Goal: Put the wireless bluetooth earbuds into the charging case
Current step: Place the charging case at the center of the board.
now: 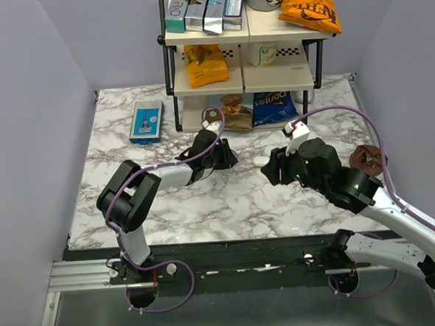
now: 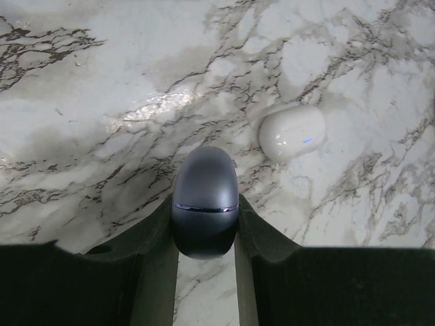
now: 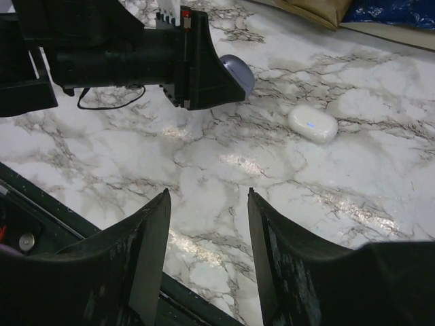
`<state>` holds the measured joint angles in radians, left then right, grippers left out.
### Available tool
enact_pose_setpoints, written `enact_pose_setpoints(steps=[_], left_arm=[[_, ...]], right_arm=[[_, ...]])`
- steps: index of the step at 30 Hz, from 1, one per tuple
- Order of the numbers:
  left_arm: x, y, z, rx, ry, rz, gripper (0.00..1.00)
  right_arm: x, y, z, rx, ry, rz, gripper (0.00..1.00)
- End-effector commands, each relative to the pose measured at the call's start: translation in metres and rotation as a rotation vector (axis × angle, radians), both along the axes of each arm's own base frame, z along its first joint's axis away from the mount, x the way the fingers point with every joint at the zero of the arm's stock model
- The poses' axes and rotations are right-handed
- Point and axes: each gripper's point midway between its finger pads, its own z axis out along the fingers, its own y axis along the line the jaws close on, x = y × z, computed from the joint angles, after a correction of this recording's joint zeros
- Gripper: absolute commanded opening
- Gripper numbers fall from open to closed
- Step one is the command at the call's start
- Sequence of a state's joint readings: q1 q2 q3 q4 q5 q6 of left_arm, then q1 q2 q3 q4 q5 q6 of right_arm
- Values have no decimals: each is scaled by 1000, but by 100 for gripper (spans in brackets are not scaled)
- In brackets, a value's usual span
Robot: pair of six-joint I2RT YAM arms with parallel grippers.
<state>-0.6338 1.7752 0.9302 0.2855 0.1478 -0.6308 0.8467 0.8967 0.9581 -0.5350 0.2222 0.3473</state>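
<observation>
Centrally, L claw (image 2: 204, 210) clamped on charging case (image 2: 204, 180); white LED pod (image 2: 292, 132) at its 2 o'clock, between claws. R claw (image 3: 207, 197) agape, empty. Snack rack (image 1: 206, 91) at 12, blue box (image 1: 147, 121) at 10.

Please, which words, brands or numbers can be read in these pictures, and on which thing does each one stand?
"Doritos": on the blue bag.
Boxes: lettering blurred, not readable.
Top orange bag: print blurred, not readable.
Lower orange bag: not readable.
Blue box: print too small to read.
Both wrist views: no text.
</observation>
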Motion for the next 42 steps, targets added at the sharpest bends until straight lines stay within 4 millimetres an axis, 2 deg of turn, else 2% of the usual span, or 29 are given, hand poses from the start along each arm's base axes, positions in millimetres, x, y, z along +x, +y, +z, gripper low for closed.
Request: enact_pose_setpoints(steps=[1, 3, 7, 17, 26, 29, 30, 32, 33, 35, 36, 38, 39, 41, 42], left_arm=[[7, -1, -10, -16, 47, 22, 12], [6, 0, -14, -7, 56, 21, 15], [4, 4, -23, 19, 75, 22, 30], [-6, 24, -42, 76, 144, 36, 44], [-13, 41, -46, 113, 165, 45, 53], [-16, 48, -41, 115, 156, 48, 57], [-16, 50, -33, 108, 144, 52, 60], [-21, 57, -27, 127, 151, 47, 87], [-18, 64, -9, 123, 118, 60, 99], [-24, 80, 1, 155, 107, 82, 99], [-27, 90, 18, 153, 64, 108, 99], [-34, 110, 26, 188, 56, 161, 99], [-36, 119, 43, 183, 18, 196, 99], [-39, 149, 48, 258, 12, 324, 99], [-40, 158, 52, 255, 16, 387, 99]], right_arm=[[2, 1, -1, 3, -14, 8, 58], [2, 1, 0, 2, -17, 11, 58], [3, 2, 0, -4, -19, 12, 59], [3, 1, -2, -11, -19, 11, 59], [2, -3, -4, -14, -25, 3, 59], [2, -4, -5, -13, -25, 1, 59], [1, -4, -5, -12, -24, 2, 59], [1, -6, -4, -8, -30, -3, 60], [1, -6, -4, -6, -30, -5, 60], [-1, -8, -2, -2, -38, -7, 60], [-1, -9, -2, 0, -39, -6, 60], [-1, -11, -2, -1, -45, -10, 60], [-2, -11, -5, -3, -41, -9, 60], [-1, -11, -8, -3, -45, -13, 60], [-1, -11, -9, -2, -44, -13, 60]])
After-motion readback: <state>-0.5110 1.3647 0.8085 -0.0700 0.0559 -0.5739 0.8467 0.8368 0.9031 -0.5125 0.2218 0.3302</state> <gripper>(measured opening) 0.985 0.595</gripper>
